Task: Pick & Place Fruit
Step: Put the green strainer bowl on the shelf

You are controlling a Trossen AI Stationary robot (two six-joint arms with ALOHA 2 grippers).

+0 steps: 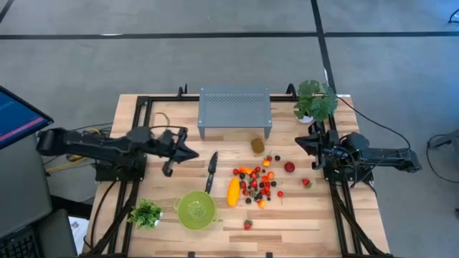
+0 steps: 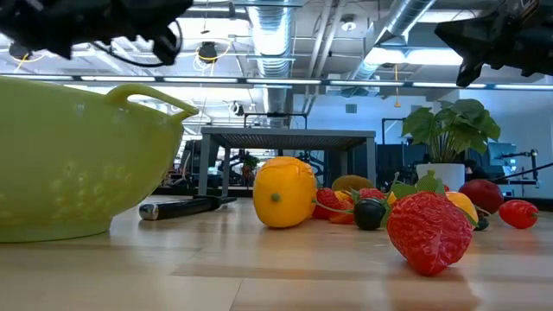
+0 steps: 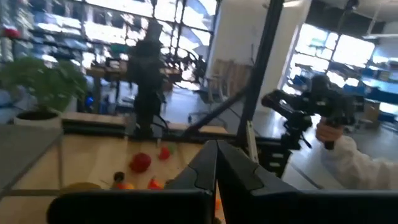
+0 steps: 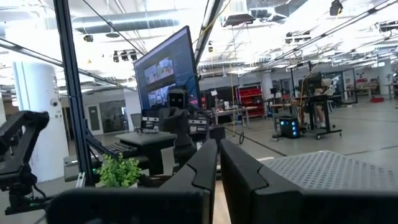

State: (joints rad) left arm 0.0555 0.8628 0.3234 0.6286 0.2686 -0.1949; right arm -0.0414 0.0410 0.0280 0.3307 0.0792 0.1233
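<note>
Lying scattered on the pale planked wooden worktop: the fruit, mostly marble-sized glossy red, orange and dark balls bunched near the middle, with a smooth elongated yellow-orange fruit at the cluster's left edge, a dull brown oval kiwi behind it, a larger red ball to the right, and dimpled strawberries apart at and. Just left of the yellow fruit, a black-handled knife; nearer the front, a lime-green perforated colander with a leafy green sprig beside it. Behind the fruit, a grey perforated metal stand; at the back right, a potted plant. Raised level above the worktop's left side, the left pincer, tips pressed together and holding nothing, pointing toward the knife. Raised at the right edge, the right pincer, likewise closed and empty, pointing inward, well apart from the fruit. Beyond the worktop in the left wrist view, a hand gripping a camera rig
</note>
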